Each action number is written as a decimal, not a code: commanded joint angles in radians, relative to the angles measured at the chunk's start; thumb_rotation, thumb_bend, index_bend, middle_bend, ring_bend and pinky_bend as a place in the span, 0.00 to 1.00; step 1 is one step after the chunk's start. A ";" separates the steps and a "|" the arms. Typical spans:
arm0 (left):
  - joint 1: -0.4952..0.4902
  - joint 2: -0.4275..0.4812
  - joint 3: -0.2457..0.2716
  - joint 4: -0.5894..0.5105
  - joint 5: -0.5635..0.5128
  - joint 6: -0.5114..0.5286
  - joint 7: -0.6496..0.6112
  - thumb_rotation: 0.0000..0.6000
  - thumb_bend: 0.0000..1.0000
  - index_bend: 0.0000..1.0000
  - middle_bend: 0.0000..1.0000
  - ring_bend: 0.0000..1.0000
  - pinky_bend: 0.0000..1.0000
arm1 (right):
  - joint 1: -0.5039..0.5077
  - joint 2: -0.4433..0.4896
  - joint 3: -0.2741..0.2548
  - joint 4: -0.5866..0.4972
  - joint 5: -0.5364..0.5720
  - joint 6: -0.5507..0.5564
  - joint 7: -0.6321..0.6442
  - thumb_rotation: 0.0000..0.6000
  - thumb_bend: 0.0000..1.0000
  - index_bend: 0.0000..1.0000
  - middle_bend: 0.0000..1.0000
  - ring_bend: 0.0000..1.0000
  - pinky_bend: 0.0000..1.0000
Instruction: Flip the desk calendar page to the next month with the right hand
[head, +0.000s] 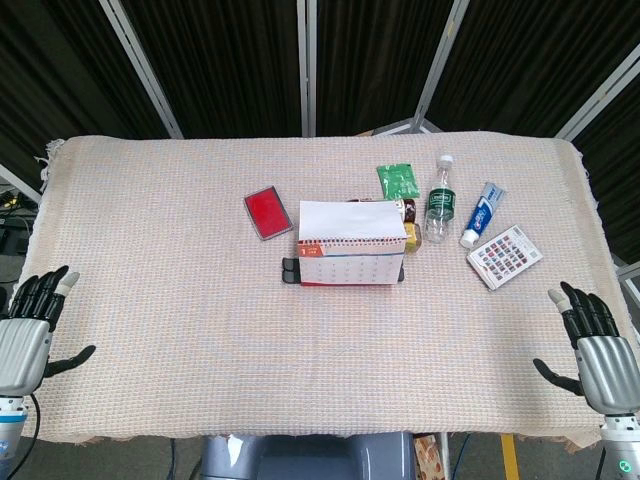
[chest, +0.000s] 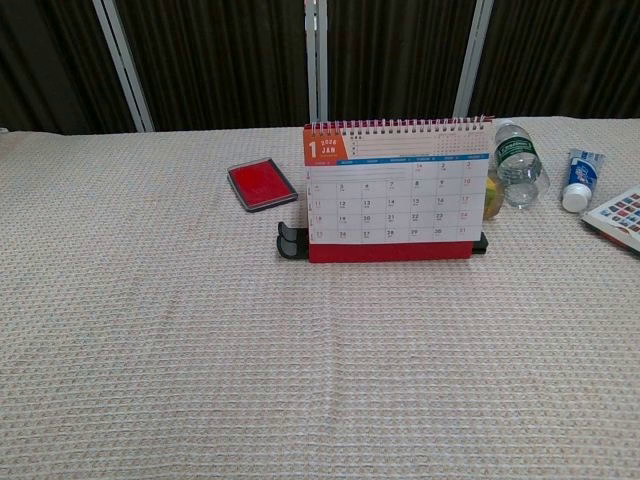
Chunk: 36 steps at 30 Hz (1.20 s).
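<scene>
A spiral-bound desk calendar stands upright at the table's middle, showing its January page with a red base strip. My right hand hovers at the table's near right edge, fingers spread, holding nothing, well away from the calendar. At the near left edge my left hand is likewise spread and empty. Neither hand shows in the chest view.
A red ink pad lies left of the calendar. Behind and right of it are a green packet, a water bottle, a toothpaste tube and a calculator. A black object sits at the calendar's left foot.
</scene>
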 joint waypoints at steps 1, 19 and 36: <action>0.000 0.003 -0.004 -0.004 0.004 0.008 -0.009 1.00 0.08 0.00 0.00 0.00 0.00 | 0.021 0.002 0.008 -0.074 0.039 -0.044 0.048 1.00 0.12 0.00 0.49 0.46 0.60; 0.018 0.027 -0.018 0.001 0.047 0.082 -0.077 1.00 0.08 0.00 0.00 0.00 0.00 | 0.390 -0.039 0.160 -0.364 0.439 -0.815 0.903 1.00 0.38 0.00 0.77 0.71 0.81; 0.021 0.034 -0.021 0.009 0.056 0.093 -0.100 1.00 0.08 0.00 0.00 0.00 0.00 | 0.508 -0.306 0.194 -0.095 0.718 -0.932 0.868 1.00 0.42 0.00 0.76 0.71 0.81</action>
